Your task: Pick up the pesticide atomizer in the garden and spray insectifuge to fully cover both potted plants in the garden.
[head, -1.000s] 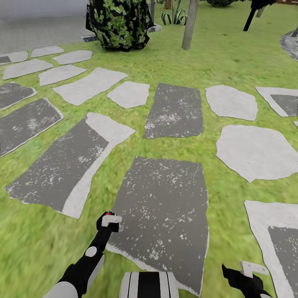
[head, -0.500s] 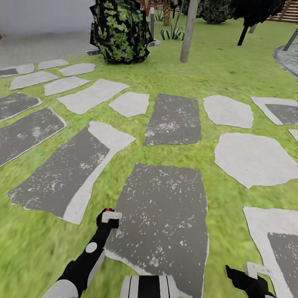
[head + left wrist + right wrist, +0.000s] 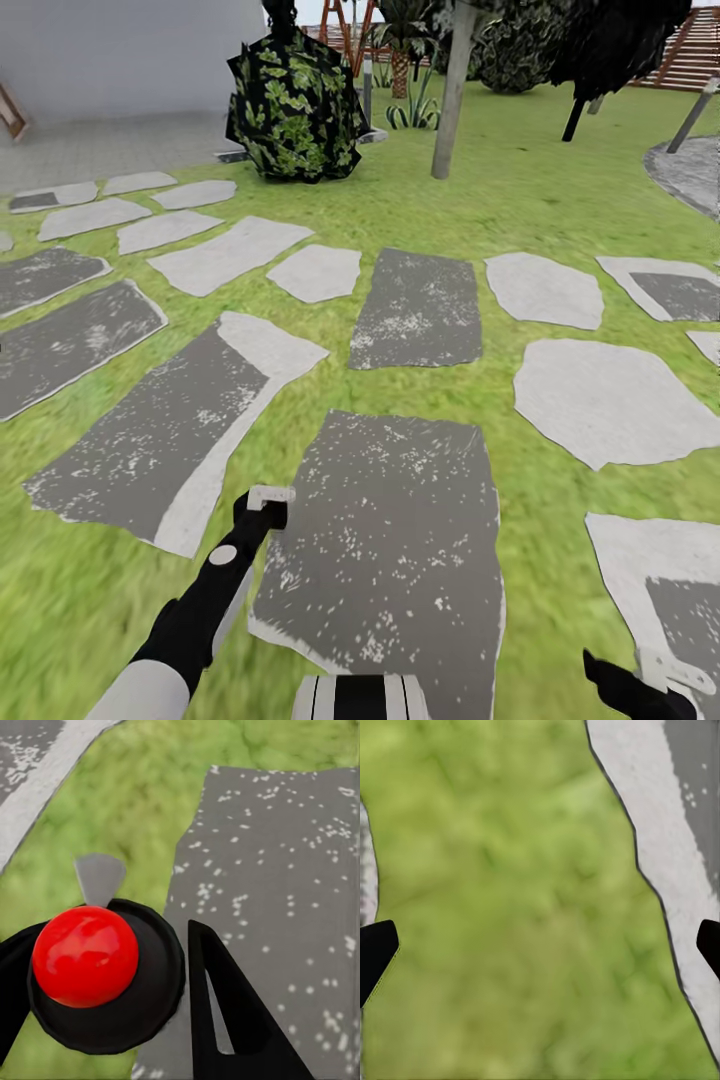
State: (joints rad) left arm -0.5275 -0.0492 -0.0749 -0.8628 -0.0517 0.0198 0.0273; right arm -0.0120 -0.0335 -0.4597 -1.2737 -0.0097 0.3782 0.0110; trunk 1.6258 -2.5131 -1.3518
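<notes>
Green lawn point(image 3: 420, 205) fills the garden, broken by flat grey and pale stepping stones point(image 3: 418, 310) laid in loose rows. In the head view the robot's black and white left arm reaches forward from the lower left, and its left gripper point(image 3: 262, 505) hangs over the grass beside a large dark speckled stone point(image 3: 400, 540).

In the left wrist view, the two black fingers point(image 3: 225, 1012) are clamped on the pesticide atomizer point(image 3: 105, 979), seen end on as a round black body with a shiny red button on top and a small grey nozzle.

The right gripper point(image 3: 650, 685) sits at the lower right corner of the head view. In the right wrist view its dark fingertips point(image 3: 375, 952) stand far apart at either edge, with grass and a pale stone edge between them.

Farther off stand a dark leafy bush point(image 3: 295, 110), a thin grey tree trunk point(image 3: 450, 90) and a grey wall point(image 3: 120, 50). No small potted plants can be made out.
</notes>
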